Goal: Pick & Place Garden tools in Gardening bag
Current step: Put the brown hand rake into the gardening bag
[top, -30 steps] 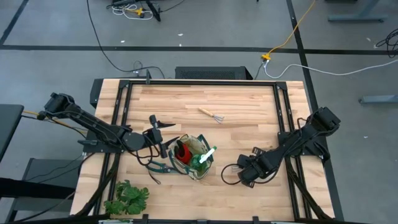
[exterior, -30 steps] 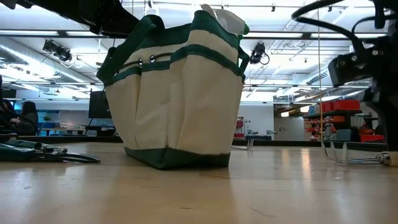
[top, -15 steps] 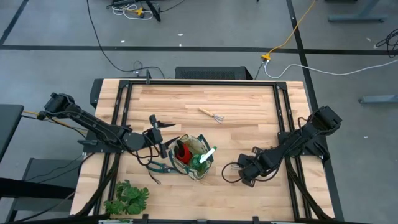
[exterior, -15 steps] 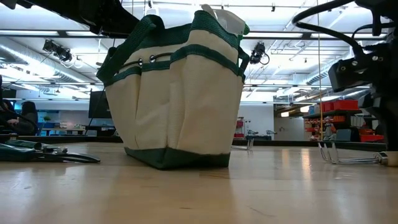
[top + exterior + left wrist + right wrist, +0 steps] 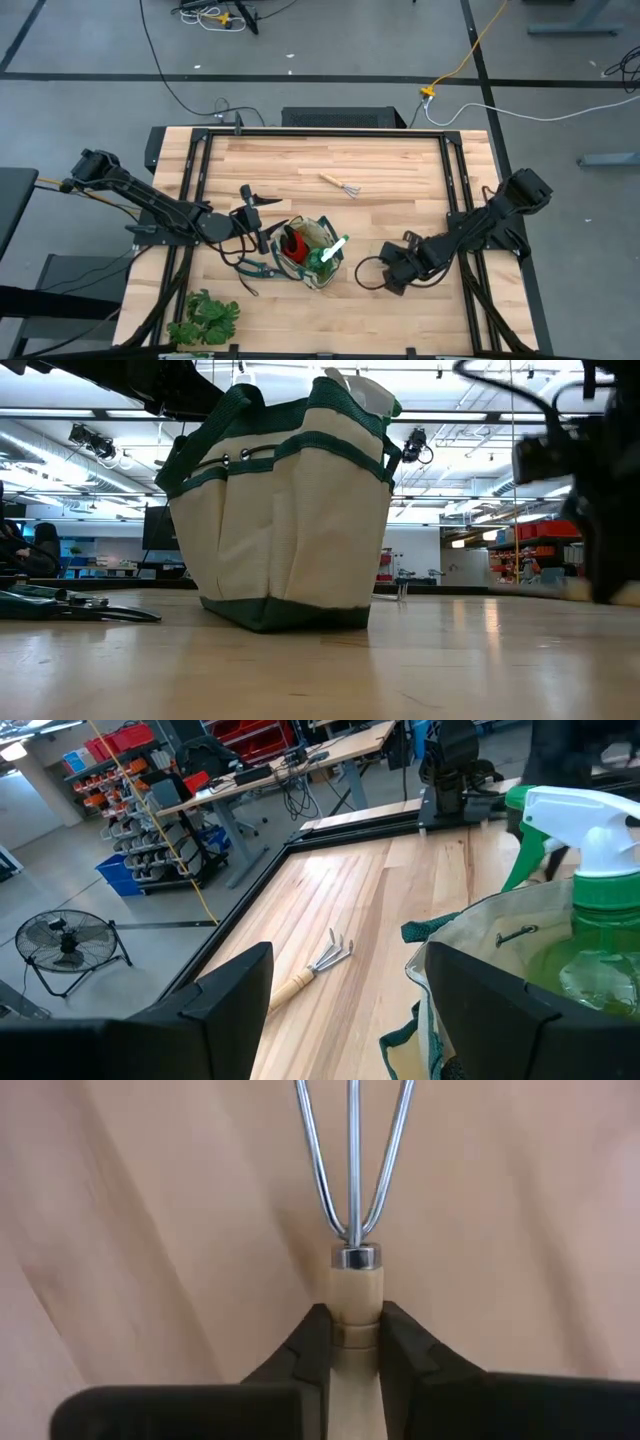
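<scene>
The beige, green-trimmed gardening bag stood upright, holding the green spray bottle and something red. One wooden-handled rake lay well beyond it; another rake was pinched at its handle. Shears lay beside the bag.

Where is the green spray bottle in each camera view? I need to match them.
High view: green plastic spray bottle with white nozzle sticks out of the beige canvas bag with green trim, below table centre.
Low view: only what looks like its nozzle peeks over the bag's top.
Left wrist view: at the right edge, inside the bag.
Right wrist view: not in it.
Shared landmark: that bag.
</scene>
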{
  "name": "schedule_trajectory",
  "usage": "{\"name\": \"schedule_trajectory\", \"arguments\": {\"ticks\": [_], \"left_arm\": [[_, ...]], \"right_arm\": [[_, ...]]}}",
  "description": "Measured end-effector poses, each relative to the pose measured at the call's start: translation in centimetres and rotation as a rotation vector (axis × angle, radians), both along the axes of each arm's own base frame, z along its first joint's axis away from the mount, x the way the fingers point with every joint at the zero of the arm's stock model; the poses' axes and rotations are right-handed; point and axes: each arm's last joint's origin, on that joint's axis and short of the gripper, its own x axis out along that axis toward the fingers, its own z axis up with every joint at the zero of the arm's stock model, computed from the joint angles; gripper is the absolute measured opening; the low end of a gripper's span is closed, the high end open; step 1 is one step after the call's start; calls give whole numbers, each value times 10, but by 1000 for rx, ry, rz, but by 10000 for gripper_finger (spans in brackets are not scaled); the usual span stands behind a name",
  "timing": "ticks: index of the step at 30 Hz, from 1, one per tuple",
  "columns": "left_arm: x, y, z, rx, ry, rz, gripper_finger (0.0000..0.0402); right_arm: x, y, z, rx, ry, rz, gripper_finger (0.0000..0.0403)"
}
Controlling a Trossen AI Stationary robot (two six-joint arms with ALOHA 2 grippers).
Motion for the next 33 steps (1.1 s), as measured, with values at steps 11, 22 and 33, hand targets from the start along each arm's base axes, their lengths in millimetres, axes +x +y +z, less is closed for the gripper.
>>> {"name": "schedule_trajectory", "arguments": {"ticks": [11, 22, 33], "left_arm": [[0, 0, 0, 0, 0, -1, 270], [0, 0, 0, 0, 0, -1, 270], [0, 0, 0, -1, -1, -1, 270]], "right_arm": [[-6, -15, 36, -123, -226, -109, 41], [-7, -42, 80, -276, -518, -170, 41], [18, -56, 123, -396, -847, -80, 41]]}}
